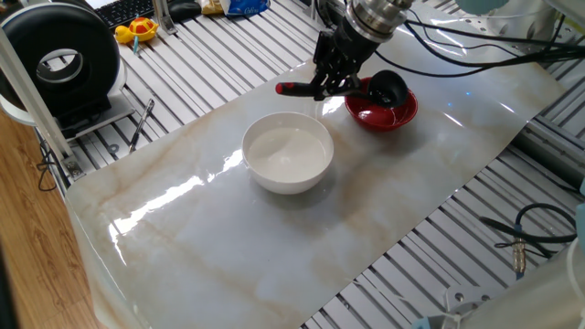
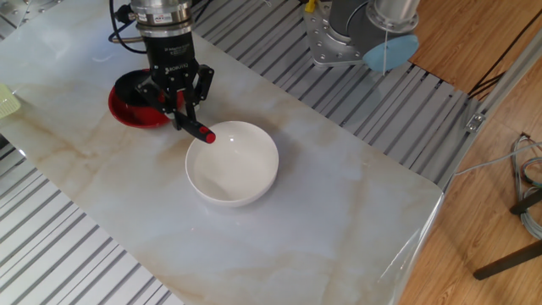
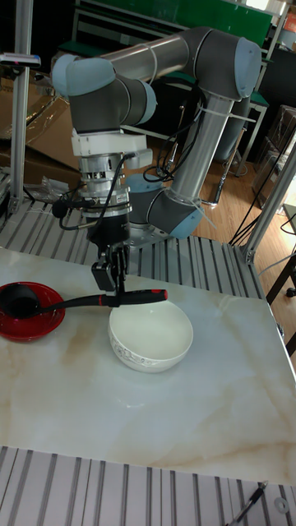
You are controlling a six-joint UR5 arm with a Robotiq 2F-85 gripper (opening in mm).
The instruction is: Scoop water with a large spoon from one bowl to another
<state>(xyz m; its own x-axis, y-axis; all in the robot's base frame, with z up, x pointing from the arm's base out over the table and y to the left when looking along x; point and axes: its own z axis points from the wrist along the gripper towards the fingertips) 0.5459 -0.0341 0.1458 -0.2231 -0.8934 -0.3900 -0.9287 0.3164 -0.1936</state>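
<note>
Nearest in the tall fixed view is the slatted metal table top, then the marble-patterned table sheet (image 3: pixel 164 411), bare at the front edge. On it stands the white bowl (image 3: pixel 151 336), upright. One fixed view shows a faint sheen inside it (image 1: pixel 288 153), which I judge to be water (image 1: pixel 291 157), though the level cannot be read.

Just behind the bowl's rim, the gripper (image 3: pixel 109 288) points downward with its two fingers closed on the handle of the black ladle (image 3: pixel 82 301), partway along the shaft. The red tip (image 3: pixel 158 293) juts over the white bowl's far rim. The handle lies nearly level, tilted slightly down toward the scoop.

Farther off, the scoop (image 1: pixel 389 89) is held above the red bowl (image 1: pixel 384 111), clear of its bottom. The two bowls are near each other but apart. Whether the red bowl holds water cannot be told.

Judgement: the delivery stage is in hand, the scoop being at the receiving bowl. Remaining: move the ladle clear and return to the white bowl if more water is required
</note>
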